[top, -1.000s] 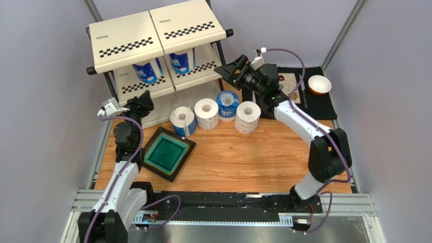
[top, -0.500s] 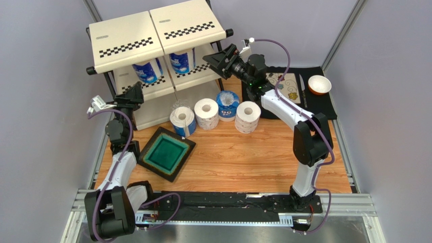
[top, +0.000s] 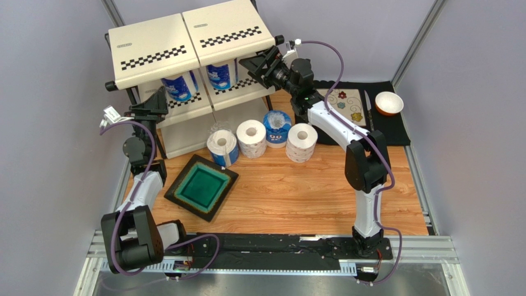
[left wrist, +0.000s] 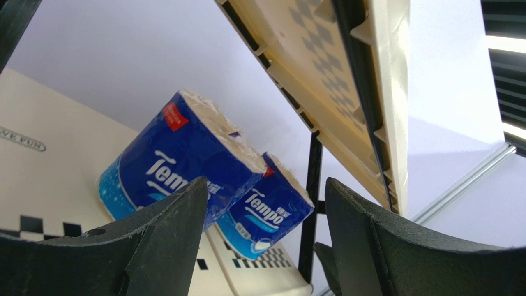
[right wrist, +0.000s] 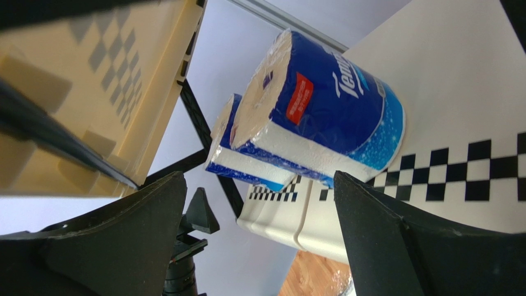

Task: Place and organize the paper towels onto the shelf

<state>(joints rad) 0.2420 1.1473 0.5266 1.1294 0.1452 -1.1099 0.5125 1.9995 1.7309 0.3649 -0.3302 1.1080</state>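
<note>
Left gripper [top: 153,103] open, nothing between its fingers [left wrist: 163,246], at the left end of the shelf's [top: 154,46] middle tier. Right gripper [top: 259,63] spread wide, also empty, at that tier's right end. Shelf stands at the table's [top: 296,197] far left corner. Overhead shows only the lower parts of the left shelf roll [top: 180,87] and right shelf roll [top: 221,74] under the top panels. The wrist views show them upright, side by side, in blue "Tempo" wrap with red labels, left one nearest the left camera [left wrist: 179,160], right one nearest the right camera [right wrist: 327,111]. Only overhead shows the row of four rolls [top: 251,137] on the table in front of the shelf, the green dish [top: 204,186] near the left edge, and the bowl [top: 389,103] on the black mat [top: 386,129] at the far right.
</note>
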